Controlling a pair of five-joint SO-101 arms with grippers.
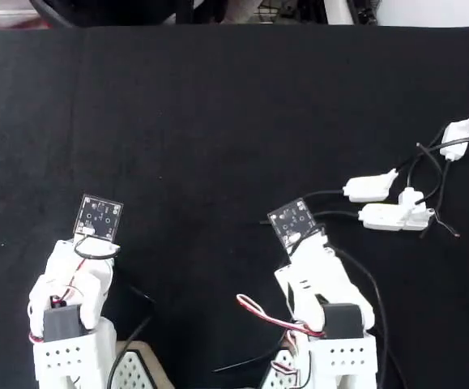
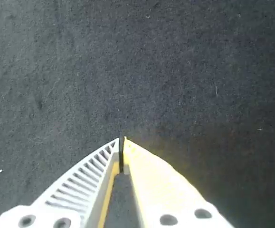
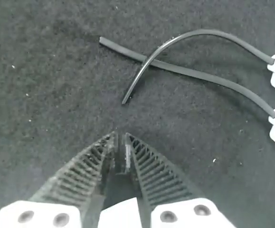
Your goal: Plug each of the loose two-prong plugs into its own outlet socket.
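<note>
Both arms sit folded at the near edge of the black surface (image 1: 218, 121). The left gripper (image 2: 122, 145) is closed on nothing, and so is the right gripper (image 3: 120, 140). The white plugs (image 1: 369, 188), and what may be sockets (image 1: 392, 216), lie among black cords (image 3: 175, 69) toward the surface's right side, apart from both grippers.

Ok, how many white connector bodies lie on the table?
3 connector bodies: one at the far right, two close together nearer the centre; a small white piece there may be a fourth.

White plugs (image 1: 370, 188), black cords (image 3: 184, 71), black tablecloth (image 1: 218, 121).
</note>
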